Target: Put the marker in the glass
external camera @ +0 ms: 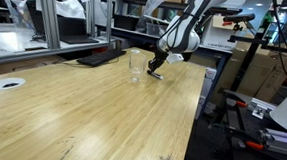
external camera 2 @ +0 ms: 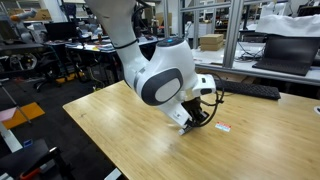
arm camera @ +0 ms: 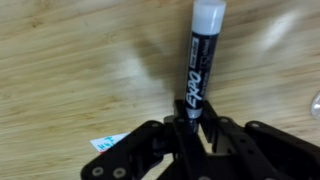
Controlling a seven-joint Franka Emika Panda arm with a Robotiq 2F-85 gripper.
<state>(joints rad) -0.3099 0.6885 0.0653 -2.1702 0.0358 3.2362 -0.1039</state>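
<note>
The marker [arm camera: 199, 62] is black with white lettering and a whitish cap, and it points toward the wrist camera. My gripper [arm camera: 190, 125] is shut on its dark end, low over the wooden table. In an exterior view the gripper [external camera: 157, 63] is just to the right of the clear tall glass [external camera: 135, 65], which stands upright and empty. The marker [external camera: 157, 75] pokes out below the fingers, close to the tabletop. In the exterior view from the opposite side, the gripper [external camera 2: 192, 118] sits under the arm's white wrist. The glass is hidden there.
A black keyboard [external camera: 100, 57] lies behind the glass and also shows in an exterior view [external camera 2: 250, 90]. A white disc [external camera: 8, 83] lies at the table's left. A small paper label [external camera 2: 222, 128] lies near the gripper. The table edge [external camera: 197, 113] drops off toward equipment racks.
</note>
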